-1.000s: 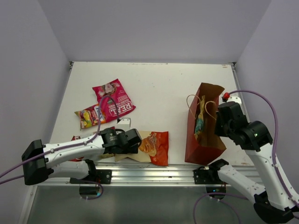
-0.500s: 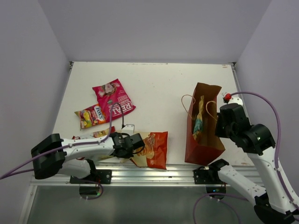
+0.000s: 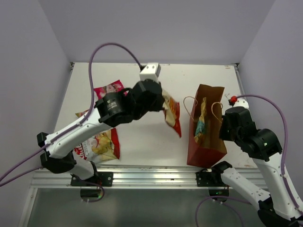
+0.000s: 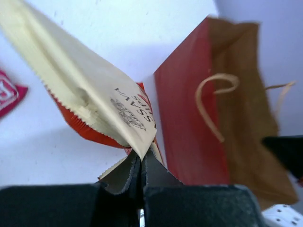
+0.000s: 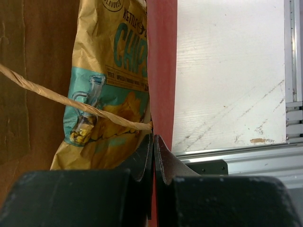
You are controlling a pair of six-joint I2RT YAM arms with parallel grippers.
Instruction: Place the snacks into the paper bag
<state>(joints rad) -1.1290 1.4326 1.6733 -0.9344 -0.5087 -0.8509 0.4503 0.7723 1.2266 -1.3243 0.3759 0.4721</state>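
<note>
My left gripper (image 3: 162, 98) (image 4: 142, 153) is shut on a corner of the cream-and-orange snack packet (image 3: 172, 113) (image 4: 80, 85). It hangs in the air just left of the paper bag (image 3: 207, 142) (image 4: 184, 123). The reddish-brown bag stands upright and open, with the tan-and-blue packet (image 3: 202, 120) (image 5: 111, 66) inside. My right gripper (image 3: 221, 124) (image 5: 152, 138) is shut on the bag's right wall (image 5: 162, 56) by its twine handle (image 5: 71, 101). The magenta packet (image 3: 109, 89) (image 4: 7, 92) and the red-and-white packet (image 3: 100, 144) lie on the table at left. A small red-yellow packet (image 3: 84, 114) is mostly hidden behind my left arm.
The white table (image 3: 147, 137) has grey walls at the back and both sides. An aluminium rail (image 3: 151, 172) runs along its near edge, also in the right wrist view (image 5: 236, 158). A small red knob (image 3: 231, 99) sits just right of the bag's top.
My left gripper shut on the cream-and-orange packet at the near edge and lifted it up and right toward the bag. The red-and-white packet now shows. The right gripper holds still.
</note>
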